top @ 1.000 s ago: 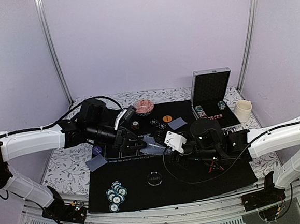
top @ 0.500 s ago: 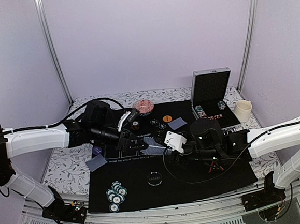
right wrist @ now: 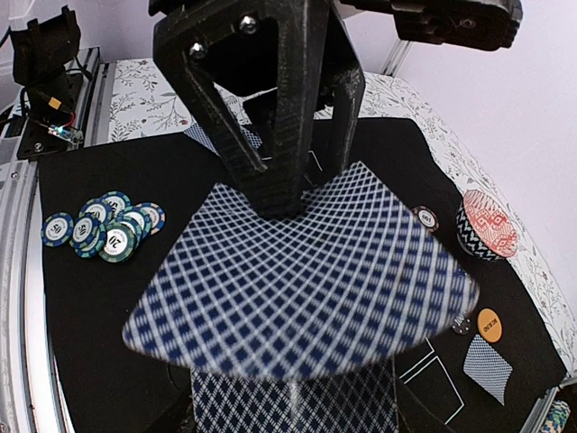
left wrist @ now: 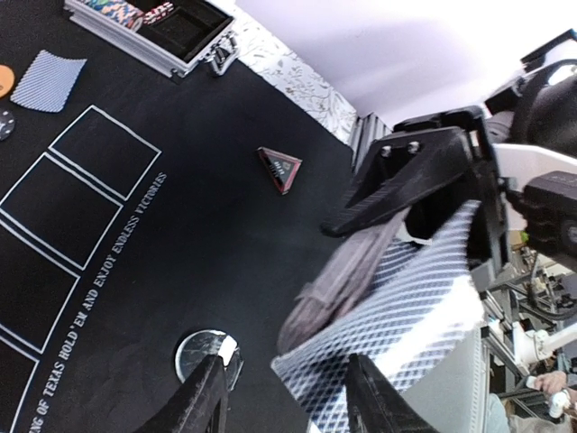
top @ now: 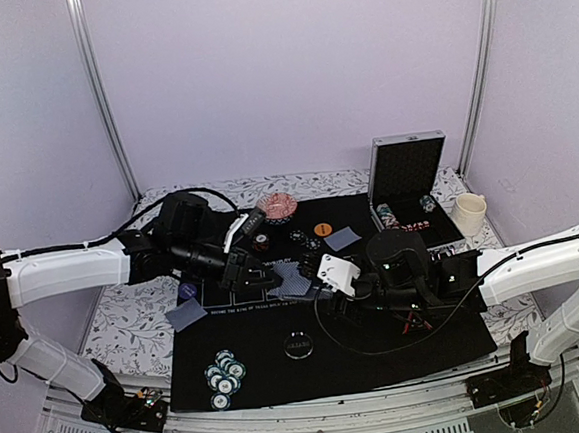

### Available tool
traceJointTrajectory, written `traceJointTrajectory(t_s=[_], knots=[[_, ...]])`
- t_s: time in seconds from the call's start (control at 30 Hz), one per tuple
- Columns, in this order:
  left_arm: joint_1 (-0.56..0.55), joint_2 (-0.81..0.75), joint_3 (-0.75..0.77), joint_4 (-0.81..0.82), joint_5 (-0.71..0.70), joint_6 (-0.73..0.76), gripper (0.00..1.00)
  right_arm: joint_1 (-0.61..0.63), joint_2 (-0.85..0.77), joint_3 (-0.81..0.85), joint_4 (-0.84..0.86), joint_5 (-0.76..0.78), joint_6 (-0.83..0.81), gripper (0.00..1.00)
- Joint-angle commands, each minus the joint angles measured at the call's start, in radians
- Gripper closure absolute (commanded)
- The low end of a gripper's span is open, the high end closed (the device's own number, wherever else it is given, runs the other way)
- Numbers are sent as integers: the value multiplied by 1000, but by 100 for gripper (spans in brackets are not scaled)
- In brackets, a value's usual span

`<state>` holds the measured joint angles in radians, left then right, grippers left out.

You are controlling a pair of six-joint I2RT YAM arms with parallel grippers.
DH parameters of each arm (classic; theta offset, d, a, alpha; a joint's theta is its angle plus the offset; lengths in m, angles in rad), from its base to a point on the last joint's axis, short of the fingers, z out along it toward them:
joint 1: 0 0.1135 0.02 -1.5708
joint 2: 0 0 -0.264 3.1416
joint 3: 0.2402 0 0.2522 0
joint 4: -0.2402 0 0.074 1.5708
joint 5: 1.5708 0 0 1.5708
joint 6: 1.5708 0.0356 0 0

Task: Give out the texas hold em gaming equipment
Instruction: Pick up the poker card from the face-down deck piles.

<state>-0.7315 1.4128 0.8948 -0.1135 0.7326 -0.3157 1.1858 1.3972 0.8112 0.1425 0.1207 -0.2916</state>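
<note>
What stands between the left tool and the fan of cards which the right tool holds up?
Nothing visible does. The fingers of the left tool stand open on either side of a corner of the fan of cards, which the right tool clamps above the black mat.

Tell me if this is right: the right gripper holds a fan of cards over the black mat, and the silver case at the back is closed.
Not quite. The silver case stands open, its lid raised, as the top external view shows. The rest holds: the right gripper holds a fan of cards over the black mat.
</note>
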Motion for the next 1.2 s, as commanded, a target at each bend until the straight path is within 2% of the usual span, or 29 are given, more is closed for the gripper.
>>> traceJointTrajectory(t_s=[0.0, 0.07, 0.2, 0.27, 0.37, 0.5, 0.73, 1.0, 1.17], knots=[[14, -37, -4, 45, 79, -15, 53, 4, -11, 14, 31, -3, 7, 51], [15, -41, -5, 53, 100, -21, 58, 4, -12, 13, 32, -3, 5, 51], [14, -33, -11, 51, 119, -27, 82, 4, -12, 12, 34, -1, 5, 51], [14, -34, -12, 49, 124, -32, 88, 4, -12, 12, 34, 1, 5, 51], [16, -50, -14, 37, 114, -33, 90, 4, -15, 11, 34, 1, 7, 51], [17, -73, -24, 30, 107, -33, 97, 3, -20, 8, 34, 10, 6, 51], [20, -104, -27, 13, 104, -34, 100, 2, -29, -3, 37, 24, 3, 51], [27, -135, -26, 6, 130, -42, 100, -9, -42, -28, 53, 36, 14, 51], [42, -178, -53, 81, 125, -84, 100, -29, -53, -66, 80, 41, 39, 51]])
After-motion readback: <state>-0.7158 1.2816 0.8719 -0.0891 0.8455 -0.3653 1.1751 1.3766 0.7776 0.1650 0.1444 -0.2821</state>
